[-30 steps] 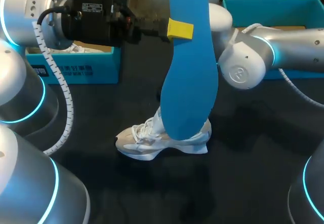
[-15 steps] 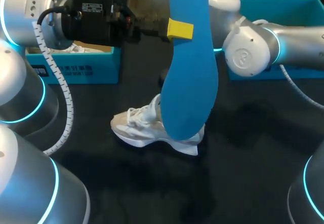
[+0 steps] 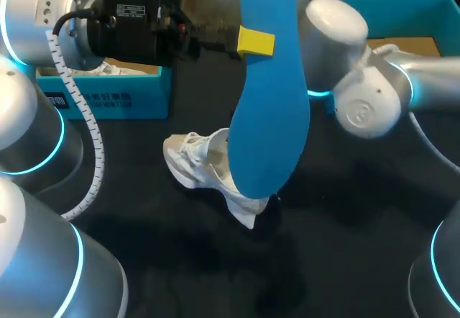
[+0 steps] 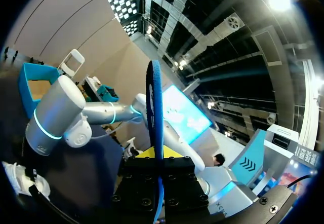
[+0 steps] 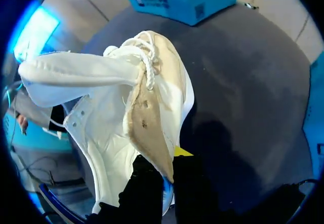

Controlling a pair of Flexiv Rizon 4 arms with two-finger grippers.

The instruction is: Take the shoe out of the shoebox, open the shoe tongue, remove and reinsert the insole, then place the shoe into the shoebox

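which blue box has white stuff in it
The left blue box: white material shows above its front wall. The right blue box shows only a brown floor.

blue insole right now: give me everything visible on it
The blue insole is out of the shoe: a thin, foot-shaped sheet, foam-like, plain on the side shown. It is held roughly level in the air, pinched near one end by the left gripper; the left wrist view shows it edge-on in that grip. Its other end overlaps the white shoe in the head view; contact cannot be told.
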